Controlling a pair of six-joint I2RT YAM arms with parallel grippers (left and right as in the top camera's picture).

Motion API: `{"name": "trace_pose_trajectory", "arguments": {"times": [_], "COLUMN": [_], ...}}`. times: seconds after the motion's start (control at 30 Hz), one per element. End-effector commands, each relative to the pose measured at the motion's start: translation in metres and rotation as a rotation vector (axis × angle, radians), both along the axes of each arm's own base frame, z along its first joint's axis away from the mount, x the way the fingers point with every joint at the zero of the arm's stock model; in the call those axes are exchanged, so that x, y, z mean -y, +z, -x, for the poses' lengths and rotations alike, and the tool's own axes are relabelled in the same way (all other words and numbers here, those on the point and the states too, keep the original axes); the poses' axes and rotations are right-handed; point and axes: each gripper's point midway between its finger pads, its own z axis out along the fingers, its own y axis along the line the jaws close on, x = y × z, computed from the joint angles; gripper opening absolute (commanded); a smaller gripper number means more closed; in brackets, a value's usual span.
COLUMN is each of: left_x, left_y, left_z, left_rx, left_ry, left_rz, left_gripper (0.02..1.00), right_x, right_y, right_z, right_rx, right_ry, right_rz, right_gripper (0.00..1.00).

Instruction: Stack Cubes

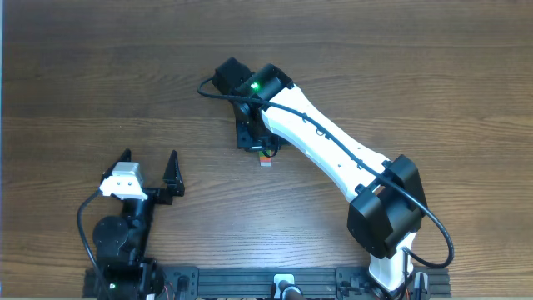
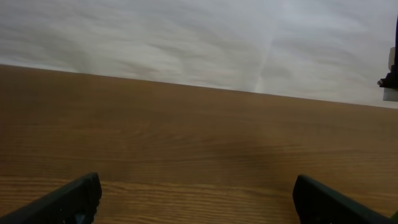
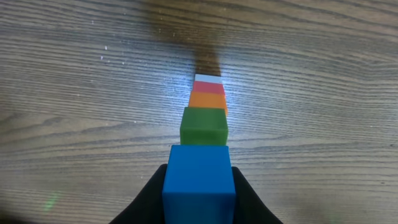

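Cubes stand in one column near the middle of the table (image 1: 433, 75), under the right arm's wrist. In the right wrist view we look straight down the column. The white cube (image 3: 208, 78) is lowest on the wood, then come the red cube (image 3: 209, 88), the orange cube (image 3: 207, 99) and the green cube (image 3: 204, 126). The blue cube (image 3: 199, 180) is uppermost and nearest the camera.

The right gripper (image 1: 260, 143) is clenched on the blue cube, with a dark finger (image 3: 148, 200) pressed against each of two opposite sides. The blue cube lines up over the green one and hides its near edge. We cannot tell whether the two touch or whether the blue one hangs just above.

From above, the right arm's white link (image 1: 321, 142) and black wrist cover nearly the whole column. We see only a sliver of red and white at the gripper's lower edge. A green light (image 1: 256, 84) glows on the wrist, and a black cable (image 1: 429, 218) loops along the arm.

The left gripper (image 1: 150, 160) sits well apart from the cubes, near its own base at the table's left. Its fingers are spread wide and hold nothing. Its wrist view looks across bare wood to a pale wall (image 2: 186, 37), with part of the right arm at the far edge.
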Motion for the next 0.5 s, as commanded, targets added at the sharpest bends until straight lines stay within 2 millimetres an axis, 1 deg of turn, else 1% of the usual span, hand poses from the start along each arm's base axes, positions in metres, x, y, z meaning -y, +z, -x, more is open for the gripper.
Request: {"name": "trace_pose_trajectory", "arguments": {"times": [0.03, 0.5], "left_x": [0.0030, 0.0030], "left_y": [-0.0014, -0.0015], "left_z": [0.0003, 0.0003], "left_rx": [0.002, 0.002], "left_ry": [-0.017, -0.017], "left_rz": [-0.014, -0.014], "left_gripper": [0.998, 1.000], "right_x": [-0.0010, 0.0021], "right_y": [-0.0044, -0.0131], "right_z": [0.0048, 0.0070], "right_rx": [-0.018, -0.032], "right_ry": [-0.007, -0.011], "right_rz": [0.003, 0.011], "right_gripper": [0.012, 0.009]}}
